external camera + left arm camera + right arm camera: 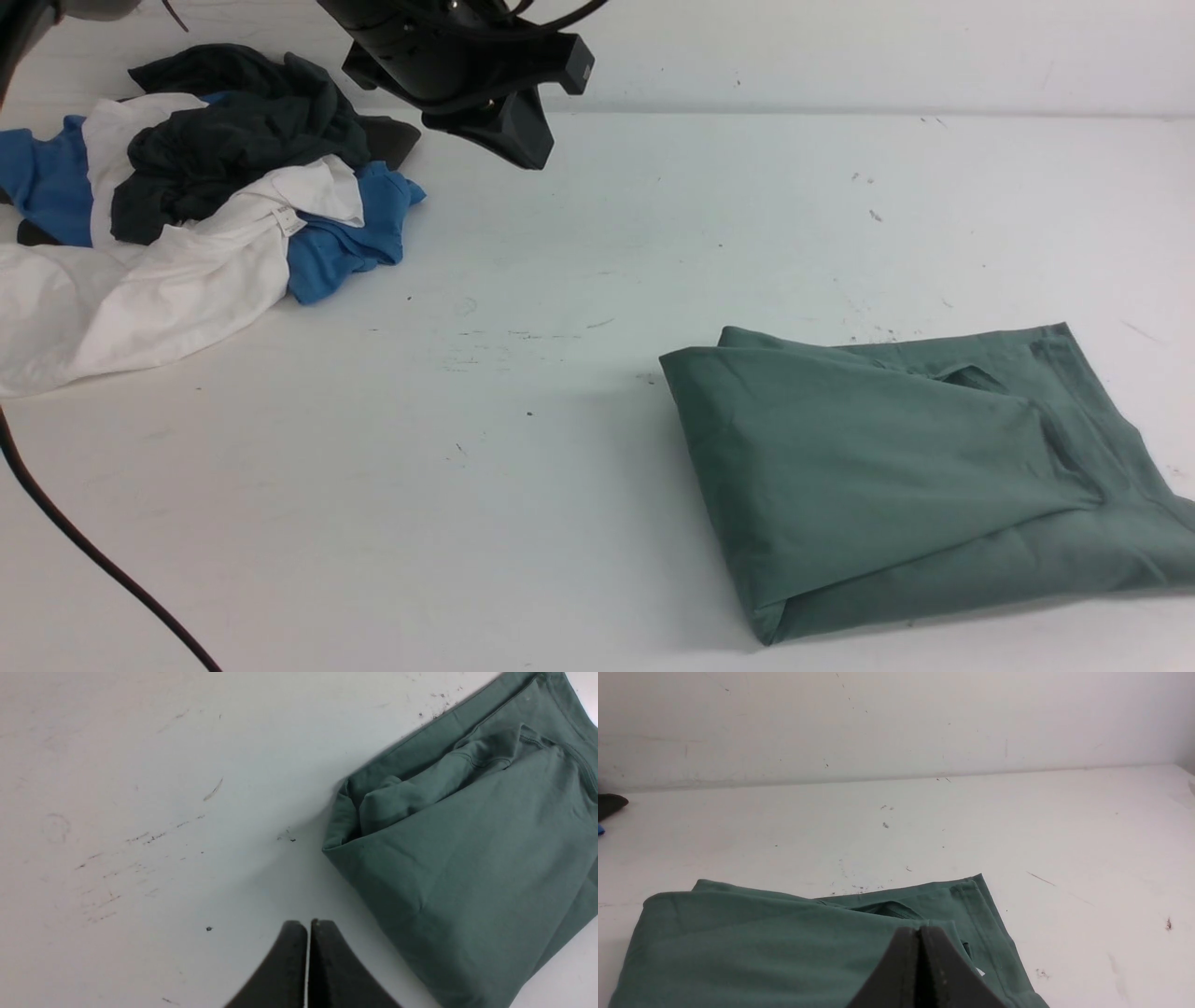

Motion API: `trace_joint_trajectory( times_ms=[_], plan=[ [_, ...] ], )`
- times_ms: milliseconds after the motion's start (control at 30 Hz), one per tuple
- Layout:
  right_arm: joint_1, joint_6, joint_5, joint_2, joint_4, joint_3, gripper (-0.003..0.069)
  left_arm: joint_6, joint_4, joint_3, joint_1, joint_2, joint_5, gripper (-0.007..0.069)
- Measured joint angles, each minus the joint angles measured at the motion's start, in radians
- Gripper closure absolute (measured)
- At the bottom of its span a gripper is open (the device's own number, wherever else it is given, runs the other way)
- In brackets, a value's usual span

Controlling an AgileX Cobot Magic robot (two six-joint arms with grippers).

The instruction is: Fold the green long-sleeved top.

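one green top (896,476) lies folded on the table (579,280), beside the left gripper (308,926) and beyond the right gripper (920,931); both jaws together, empty. one pile of clothes (187,205) sits well apart.

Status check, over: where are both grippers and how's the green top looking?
Left gripper shut, empty, above bare table. Right gripper shut, empty, short of green long-sleeved top. Top lies folded, right side. Clothes pile far left, clear of it.
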Motion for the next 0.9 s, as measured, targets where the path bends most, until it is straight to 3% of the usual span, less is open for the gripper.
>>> trace_joint_trajectory(
  times_ms=[900],
  plan=[
    [0.000,0.000,0.102,-0.021,0.000,0.025,0.0673,0.003,0.045,0.000,0.000,0.000,0.000,0.0629]
  ],
)
